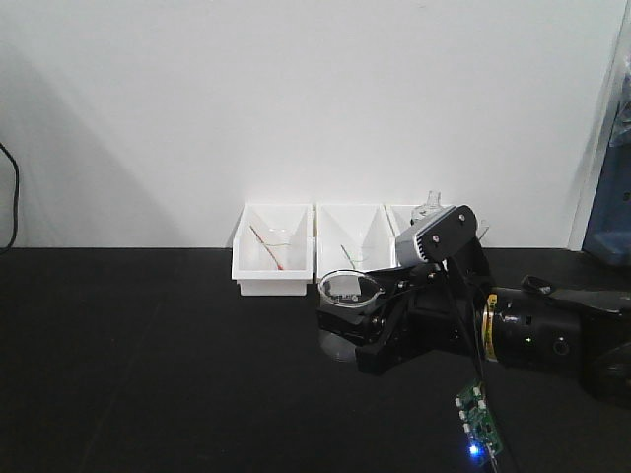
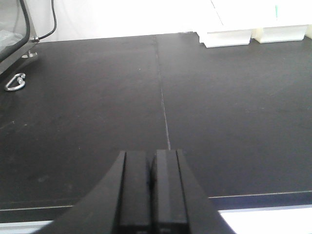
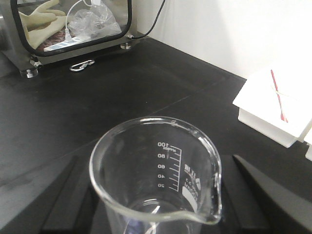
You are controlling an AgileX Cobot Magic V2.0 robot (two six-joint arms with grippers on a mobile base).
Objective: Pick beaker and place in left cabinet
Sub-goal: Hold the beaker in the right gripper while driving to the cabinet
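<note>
Right pincer (image 1: 353, 320) is clamped on the beaker (image 3: 156, 170), well above the counter (image 1: 148, 374) near the white bins (image 1: 273, 261); left pincer (image 2: 151, 187) rests together, empty. Keep it upright and carry it steadily left toward the glass-fronted cabinet.

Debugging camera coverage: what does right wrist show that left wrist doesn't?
Only right wrist: the beaker between the fingers of the right end effector, plus gloves and a plastic bag inside the glass-fronted cabinet. Only left wrist: the left end effector, shut and empty, and the seam across the table. Both: black table, carabiner, white bins.
</note>
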